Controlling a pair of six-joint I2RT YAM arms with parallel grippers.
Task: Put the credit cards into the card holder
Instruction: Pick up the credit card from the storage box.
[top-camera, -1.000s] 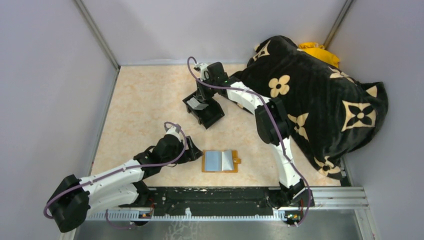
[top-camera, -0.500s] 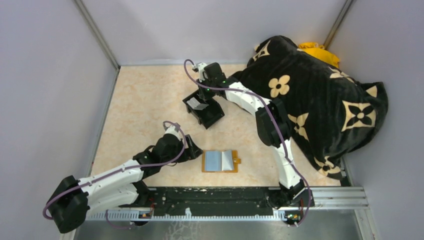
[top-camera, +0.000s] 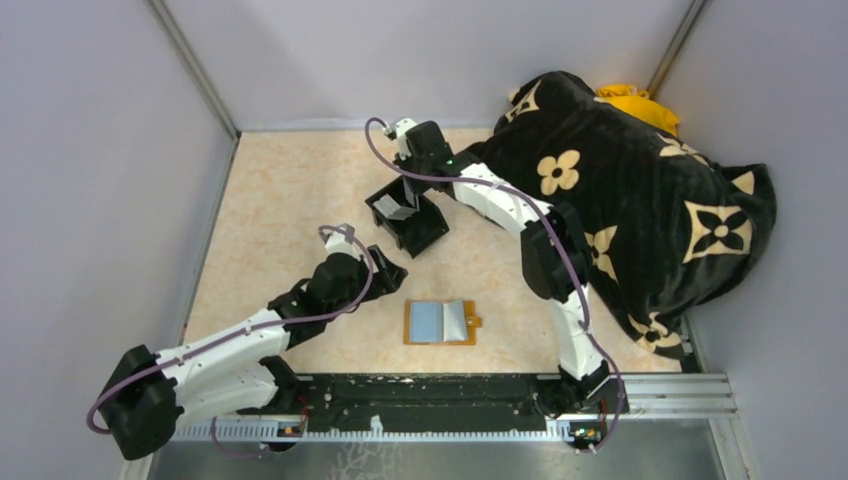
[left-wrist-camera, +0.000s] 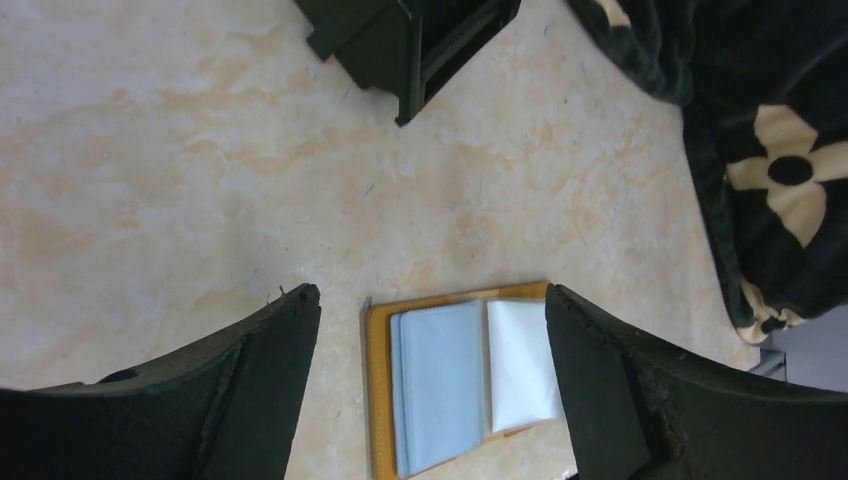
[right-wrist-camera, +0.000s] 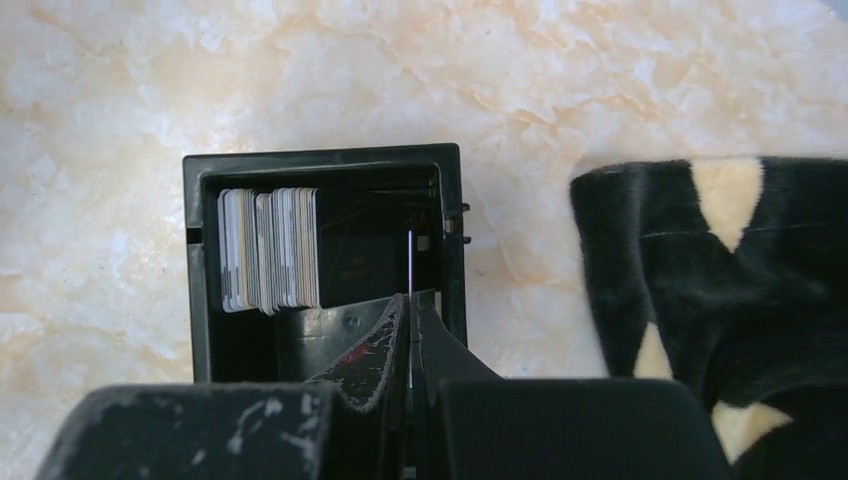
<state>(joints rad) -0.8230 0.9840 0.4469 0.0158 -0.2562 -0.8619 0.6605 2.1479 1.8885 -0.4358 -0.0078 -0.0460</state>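
The orange-tan card holder lies open on the table, its pale blue-grey pockets up; it also shows in the left wrist view. My left gripper is open and empty, up and to the far left of the holder, with its jaws wide apart. A stack of credit cards stands on edge in the black box. My right gripper is over that box, shut on one thin card seen edge-on.
The black box stands on the marble-patterned table behind the holder. A big black blanket with cream flowers covers the right side, with a yellow thing behind it. Grey walls close in the left, back and right.
My left gripper has lifted off the holder's left edge and moved toward the far side. My right gripper has shifted slightly to the far right over the box.
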